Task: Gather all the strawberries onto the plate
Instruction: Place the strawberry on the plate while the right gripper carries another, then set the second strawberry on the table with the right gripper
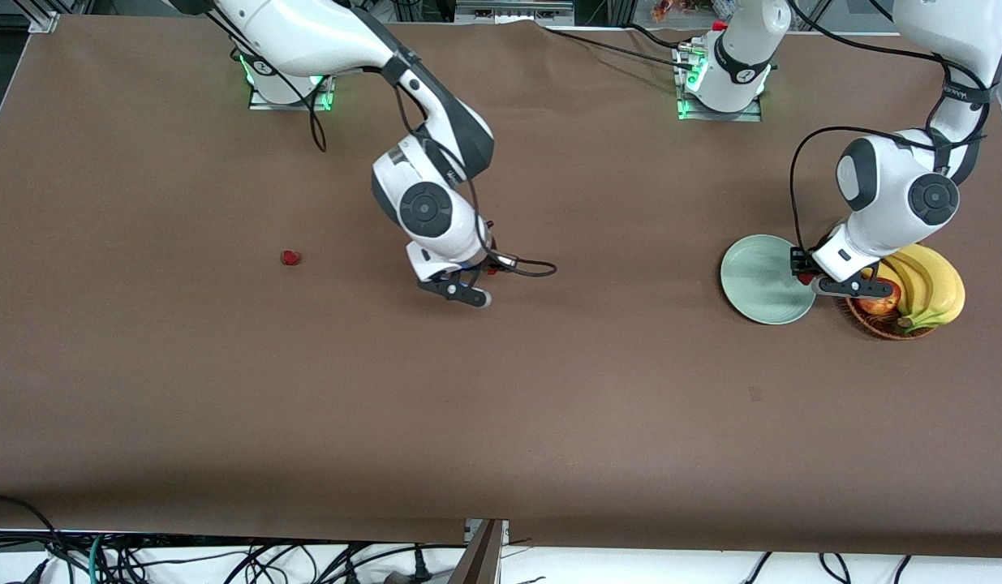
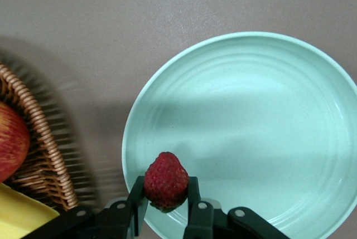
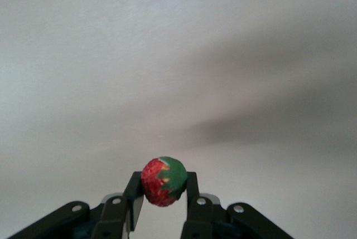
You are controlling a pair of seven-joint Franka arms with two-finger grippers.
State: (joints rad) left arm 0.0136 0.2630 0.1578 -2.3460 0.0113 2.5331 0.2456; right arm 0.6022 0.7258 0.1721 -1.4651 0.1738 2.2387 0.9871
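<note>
My left gripper [image 1: 804, 277] is shut on a red strawberry [image 2: 165, 180] and holds it over the rim of the pale mint-green plate [image 1: 760, 280], on the side toward the basket. The plate [image 2: 251, 133] holds nothing. My right gripper [image 1: 490, 271] is shut on a second strawberry [image 3: 163, 181] with a green cap, a little above the bare table near the middle. A third strawberry [image 1: 290, 258] lies on the table toward the right arm's end.
A brown wicker basket [image 1: 874, 323] with bananas [image 1: 931, 288] and a red apple [image 1: 878, 306] stands beside the plate at the left arm's end. It also shows in the left wrist view [image 2: 42, 138]. A black cable [image 1: 533, 268] trails from the right wrist.
</note>
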